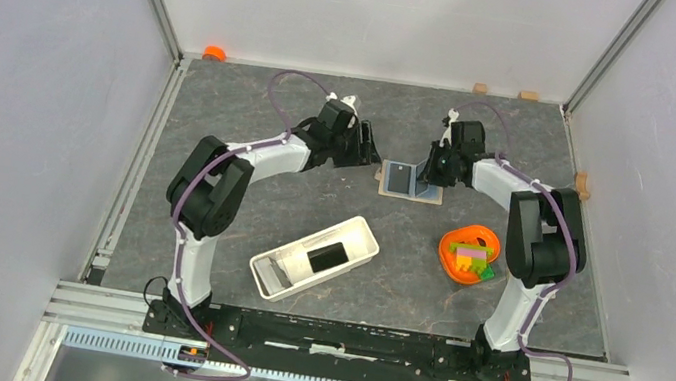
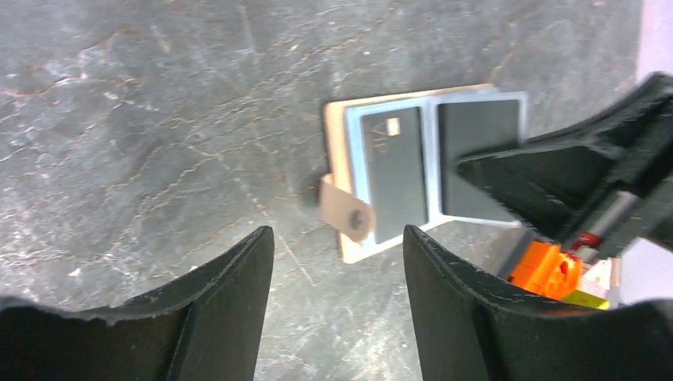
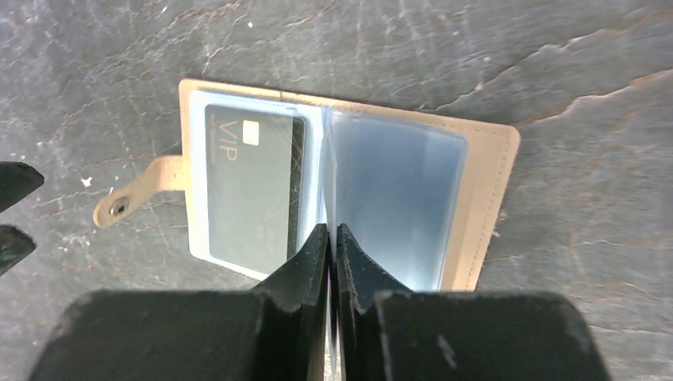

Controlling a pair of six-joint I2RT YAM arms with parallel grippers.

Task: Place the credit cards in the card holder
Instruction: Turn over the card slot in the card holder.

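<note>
Nearest you, the white tray (image 1: 273, 275) holds one black card (image 1: 328, 257), well apart from the open tan card holder (image 3: 486, 178). Judge the risk there: nothing pins the holder, so a pull from the right gripper (image 3: 333, 230), clenched at its central fold (on a sleeve leaf or nothing, you cannot tell), could drag it or spill the VIP card (image 3: 250, 190). Left to right: the left gripper (image 2: 338, 238), spread and empty, near the strap (image 2: 343, 208); the VIP card in the left sleeve; the right jaws just beside it.
</note>
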